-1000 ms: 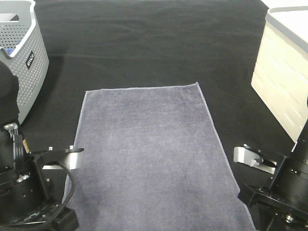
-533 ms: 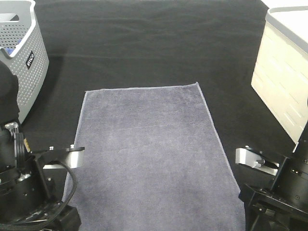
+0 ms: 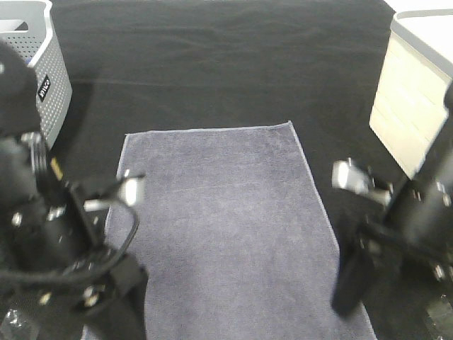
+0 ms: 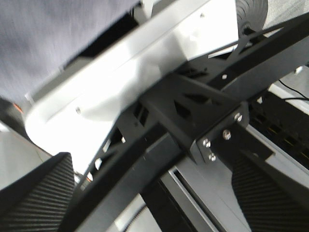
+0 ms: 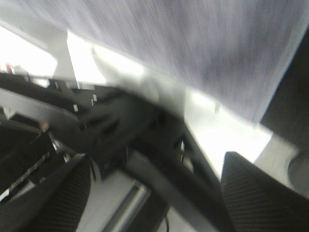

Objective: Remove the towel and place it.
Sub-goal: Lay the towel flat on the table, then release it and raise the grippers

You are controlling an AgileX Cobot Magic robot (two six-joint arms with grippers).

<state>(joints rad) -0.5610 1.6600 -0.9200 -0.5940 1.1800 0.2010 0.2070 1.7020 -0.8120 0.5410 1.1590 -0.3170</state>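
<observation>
The bluish-grey towel [image 3: 219, 227] lies spread flat on the black table cloth [image 3: 226, 71], its long side running from the far middle to the near edge. My left arm [image 3: 64, 241] stands at its near left side and my right arm [image 3: 407, 219] at its near right side, both blurred. In the left wrist view, my left gripper [image 4: 152, 198] is open with nothing between its ribbed fingers [image 4: 34, 193], and the towel [image 4: 53, 34] hangs over the table edge beyond it. My right gripper [image 5: 154, 193] is open too and empty, with the towel [image 5: 193, 43] past it.
A grey perforated basket [image 3: 46, 78] stands at the far left. A cream-white bin [image 3: 417, 99] stands at the far right. Below the table edge, both wrist views show the white and black frame [image 4: 125, 82] of the stand.
Both grippers have gone from shut to open. Both arms have risen and swung inward and away from the near edge. The towel has stayed flat where it was.
</observation>
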